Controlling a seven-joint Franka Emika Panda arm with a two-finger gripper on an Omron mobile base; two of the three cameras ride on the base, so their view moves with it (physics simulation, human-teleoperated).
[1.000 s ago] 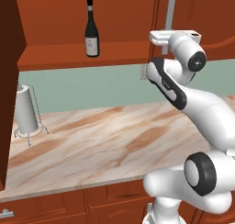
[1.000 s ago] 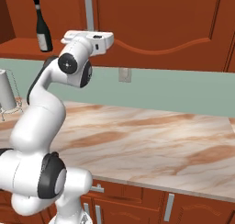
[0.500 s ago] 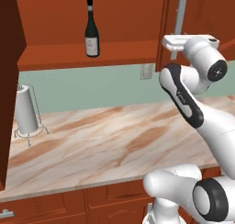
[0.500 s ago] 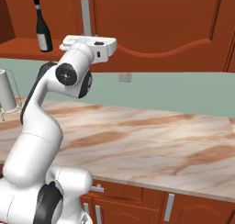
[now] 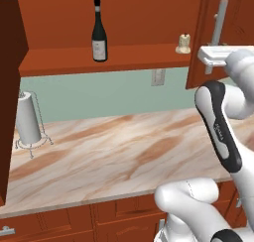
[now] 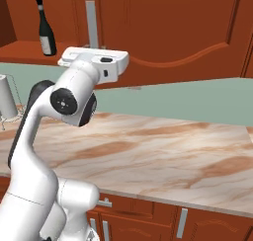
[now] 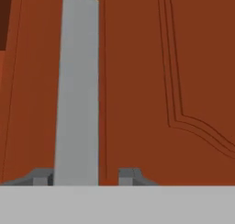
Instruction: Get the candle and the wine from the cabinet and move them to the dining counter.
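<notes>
Left to right across the left base view:

- Paper-towel roll (image 5: 28, 118) on its wire stand, at about 9 o'clock on the wall counter (image 5: 114, 151). Not part of the job.
- Wine (image 5: 99, 31) upright on the shelf of the cabinet (image 5: 74, 8), at about 11 o'clock. Not yet moved.
- Candle (image 5: 184, 42) on the same shelf, at about 1 o'clock, just beside the edge of the open door (image 5: 203, 32). Not yet moved.
- Gripper (image 7: 85, 177) held at the door's silver handle (image 7: 76, 90). In the hand view the jaws are seen slightly parted around the bar, with a gap on one side; no firm clamp is judged.

Progress: cabinet judged open, both items exposed, neither picked up. Both fetches and both deliveries to the dining counter are left.
</notes>
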